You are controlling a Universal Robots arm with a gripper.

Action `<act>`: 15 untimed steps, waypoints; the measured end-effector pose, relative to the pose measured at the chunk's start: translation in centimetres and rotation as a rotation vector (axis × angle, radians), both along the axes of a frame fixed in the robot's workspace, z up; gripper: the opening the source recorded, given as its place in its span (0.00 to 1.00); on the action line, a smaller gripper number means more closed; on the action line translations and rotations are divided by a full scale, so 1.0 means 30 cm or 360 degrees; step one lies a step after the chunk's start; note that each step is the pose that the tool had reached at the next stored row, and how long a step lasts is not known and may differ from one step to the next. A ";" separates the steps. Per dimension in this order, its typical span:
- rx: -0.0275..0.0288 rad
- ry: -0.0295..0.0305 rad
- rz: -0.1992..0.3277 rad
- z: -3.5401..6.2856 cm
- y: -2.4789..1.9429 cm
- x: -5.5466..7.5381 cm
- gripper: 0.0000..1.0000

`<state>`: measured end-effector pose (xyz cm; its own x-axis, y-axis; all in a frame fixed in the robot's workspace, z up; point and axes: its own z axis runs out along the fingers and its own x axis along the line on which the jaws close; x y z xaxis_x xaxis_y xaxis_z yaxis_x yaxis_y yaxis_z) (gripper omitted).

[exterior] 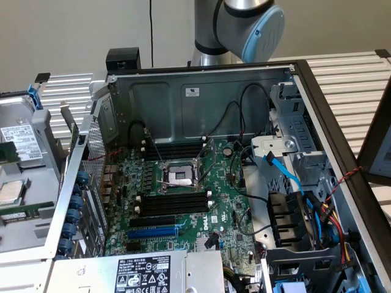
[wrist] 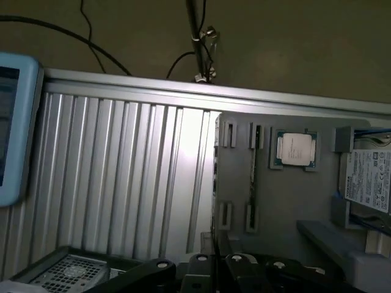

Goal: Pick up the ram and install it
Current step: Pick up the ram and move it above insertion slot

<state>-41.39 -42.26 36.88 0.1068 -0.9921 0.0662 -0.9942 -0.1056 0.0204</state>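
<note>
Where the tray (wrist: 287, 201) borders ribbed table (wrist: 122, 177), the ram (wrist: 252, 177) stands edgewise nearby.

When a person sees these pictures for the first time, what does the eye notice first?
The open computer case stands out first, in the middle of the exterior view, with a green motherboard inside and a square CPU socket between black memory slots. Behind its back wall rises the robot arm, grey with a light blue cap. In the wrist view, a processor chip lies in a grey tray beside the ribbed metal table.
</note>
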 end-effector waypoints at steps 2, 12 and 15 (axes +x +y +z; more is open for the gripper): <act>0.00002 0.00021 0.0000 0.030 -0.006 0.018 0.13; 0.00013 0.00373 0.0000 0.080 -0.039 0.117 0.13; 0.00025 0.00380 0.0000 0.081 -0.040 0.162 0.13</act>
